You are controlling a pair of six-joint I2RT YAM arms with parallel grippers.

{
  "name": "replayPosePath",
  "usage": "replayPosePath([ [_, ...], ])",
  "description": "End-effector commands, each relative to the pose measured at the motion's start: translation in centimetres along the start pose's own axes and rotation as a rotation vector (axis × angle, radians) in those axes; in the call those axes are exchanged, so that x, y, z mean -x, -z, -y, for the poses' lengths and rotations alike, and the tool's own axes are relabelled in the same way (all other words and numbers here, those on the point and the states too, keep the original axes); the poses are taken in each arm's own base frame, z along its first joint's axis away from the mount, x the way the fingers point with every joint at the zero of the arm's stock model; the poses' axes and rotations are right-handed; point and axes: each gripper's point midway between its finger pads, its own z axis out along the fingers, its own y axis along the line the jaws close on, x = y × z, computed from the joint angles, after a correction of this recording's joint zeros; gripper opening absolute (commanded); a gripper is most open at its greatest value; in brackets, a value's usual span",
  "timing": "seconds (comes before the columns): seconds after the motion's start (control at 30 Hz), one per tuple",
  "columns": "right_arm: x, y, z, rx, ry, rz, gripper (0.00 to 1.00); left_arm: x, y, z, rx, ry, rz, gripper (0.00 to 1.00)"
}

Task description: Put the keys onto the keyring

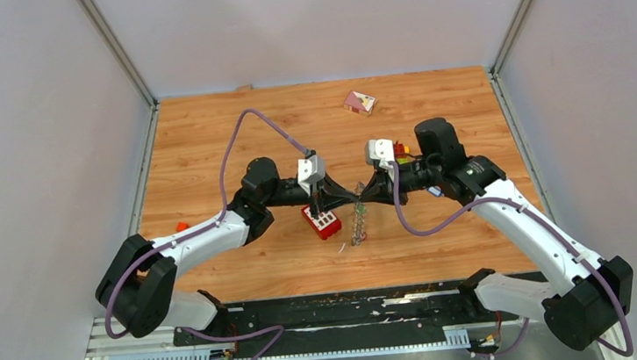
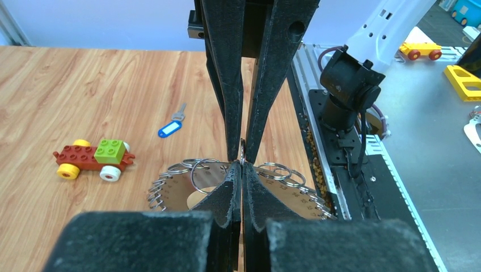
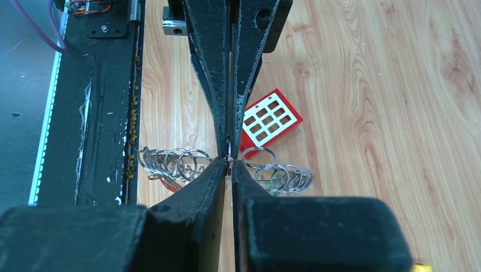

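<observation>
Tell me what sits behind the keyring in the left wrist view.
A blue-tagged key lies on the table beyond the keyring, with a toy car further left. Fingers of the right gripper cover whatever is straight behind the ring's middle.

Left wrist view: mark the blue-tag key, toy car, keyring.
blue-tag key [image 2: 168,130], left wrist view, on the blue tag.
toy car [image 2: 110,149], left wrist view, on its green brick.
keyring [image 2: 173,195], left wrist view, on its flat grey face.

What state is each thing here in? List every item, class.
Left gripper, shut on keyring.
Right gripper, shut on keyring.
Keyring, pinched by both grippers, standing on edge.
Blue key, loose on table, off the keyring.
Brick, lying flat on table.
Toy car, upright on its wheels.
</observation>
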Motion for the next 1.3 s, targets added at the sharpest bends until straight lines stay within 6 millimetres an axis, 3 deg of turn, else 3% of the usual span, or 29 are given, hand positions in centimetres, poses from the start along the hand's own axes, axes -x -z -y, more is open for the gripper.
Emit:
replayPosePath([
  [0.0, 1.5, -0.1, 0.4, 0.007, 0.043, 0.049, 0.09, 2.9, 0.0, 0.6, -0.023, -0.088, 0.073, 0.00],
  [0.57, 2.0, 0.0, 0.5, 0.000, 0.044, 0.061, 0.08, 2.5, -0.1, 0.6, -0.029, -0.075, 0.063, 0.00],
  [0.7, 2.2, 0.0, 0.5, 0.003, 0.046, 0.066, 0.00, 2.4, -0.1, 0.5, -0.030, -0.071, 0.060, 0.00],
  [0.9, 1.6, 0.8, 1.8, -0.098, 0.070, 0.026, 0.00, 2.0, -0.2, 0.0, -0.015, -0.086, 0.029, 0.00],
  [1.1, 1.5, 1.5, 1.7, -0.129, 0.099, 0.008, 0.00, 2.1, -0.3, -0.4, -0.005, -0.088, 0.016, 0.06],
  [1.27, 0.7, 1.6, 1.6, -0.133, 0.101, -0.013, 0.00, 2.4, -0.1, -0.8, 0.016, -0.089, 0.006, 0.25],
])
